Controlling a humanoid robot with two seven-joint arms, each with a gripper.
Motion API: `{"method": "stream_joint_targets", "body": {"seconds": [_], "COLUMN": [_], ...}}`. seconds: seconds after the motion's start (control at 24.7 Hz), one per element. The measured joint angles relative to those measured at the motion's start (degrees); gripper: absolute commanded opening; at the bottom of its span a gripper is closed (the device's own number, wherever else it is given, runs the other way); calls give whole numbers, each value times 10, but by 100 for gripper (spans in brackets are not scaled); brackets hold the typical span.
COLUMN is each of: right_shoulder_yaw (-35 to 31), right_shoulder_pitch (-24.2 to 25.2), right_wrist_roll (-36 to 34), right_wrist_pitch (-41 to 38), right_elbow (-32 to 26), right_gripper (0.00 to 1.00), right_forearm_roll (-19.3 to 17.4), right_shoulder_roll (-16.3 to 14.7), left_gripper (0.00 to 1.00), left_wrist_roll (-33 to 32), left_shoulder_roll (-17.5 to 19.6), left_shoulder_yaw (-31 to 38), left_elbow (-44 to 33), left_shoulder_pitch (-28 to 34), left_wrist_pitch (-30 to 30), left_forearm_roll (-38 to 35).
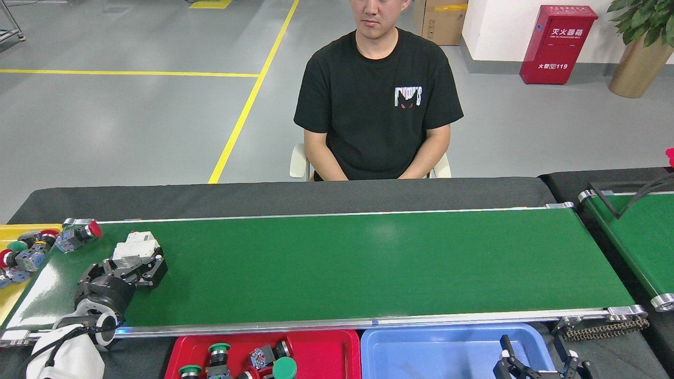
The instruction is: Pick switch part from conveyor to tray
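At the near edge sit two trays side by side: a red tray (326, 350) holding several push-button switches with green caps (285, 367), and a blue tray (447, 350) whose visible floor is bare. The right gripper (538, 363) hangs over the blue tray's near right corner, its fingers spread apart and holding nothing.

Just beyond the trays runs the conveyor (368, 263), its silver near rail touching neither tray. Most of the green belt is open — from the middle to the right roller nothing lies on it. At the left end the left gripper (138, 263) is over the belt, its dark fingers closed on the white switch part (136, 246), gripping it. Farther left a red-capped push-button (79, 235) lies at the belt's far corner, beside a yellow bin (10, 295) with more buttons.

Beyond the conveyor — a black padded edge, then a seated person (376, 100) in a black T-shirt.
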Motion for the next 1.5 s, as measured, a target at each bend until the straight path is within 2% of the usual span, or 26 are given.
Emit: {"method": "stream_joint_targets", "body": {"seconds": [0.16, 0.28, 0.36, 0.49, 0.61, 0.65, 0.69, 0.77, 0.89, 0.97, 1.05, 1.13, 1.3, 1.42, 1.5], "right_shoulder_yaw": [0, 0, 0, -1, -2, -2, -2, -2, -5, -8, -14, -16, -21, -25, -26], "right_shoulder_pitch": [0, 0, 0, -1, -1, -1, -1, -1, -1, -1, -1, -1, -1, -1, 0], "right_wrist_roll": [0, 0, 0, 0, -1, -1, -2, -1, 0, 1, 1, 1, 3, 2, 1], "right_wrist_pitch": [0, -1, -1, -2, -3, -3, 0, 3, 4, 4, 4, 5, 5, 5, 7], "right_elbow": [0, 0, 0, 0, 0, 0, 0, 0, 0, 0, 0, 0, 0, 0, 0], "right_gripper": [99, 99, 99, 99, 99, 99, 99, 99, 99, 99, 99, 99, 99, 99, 99], "right_forearm_roll": [0, 0, 0, 0, 1, 3, 5, 10, 27, 30, 30, 30, 30, 30, 30], "right_shoulder_roll": [0, 0, 0, -2, -19, -26, -32, -48, -54, -54, -54, -54, -54, -54, -54], "left_gripper": [4, 5, 5, 6, 9, 17, 37, 97, 100, 100, 100, 100, 100, 100, 100], "left_wrist_roll": [8, -19, -45, -73, -86, -89, -93, -106, -117, -119, -120, -115, -91, -68, -47], "left_shoulder_roll": [-45, -91, -115, -158, -186, -189, -189, -189, -189, -189, -189, -188, -179, -173, -155], "left_shoulder_yaw": [-14, -93, -165, -255, -323, -345, -366, -404, -446, -455, -447, -397, -254, -135, -50], "left_elbow": [-220, -346, -381, -394, -394, -394, -392, -386, -382, -382, -384, -403, -435, -437, -435], "left_shoulder_pitch": [122, 198, 221, 223, 221, 217, 210, 197, 196, 196, 197, 206, 268, 279, 283], "left_wrist_pitch": [-86, -143, -152, -147, -127, -122, -112, -81, -11, 9, 21, 26, 26, 17, 14], "left_forearm_roll": [13, 12, 10, -21, -64, -70, -73, -81, -100, -100, -97, -83, -48, -42, -31]}}
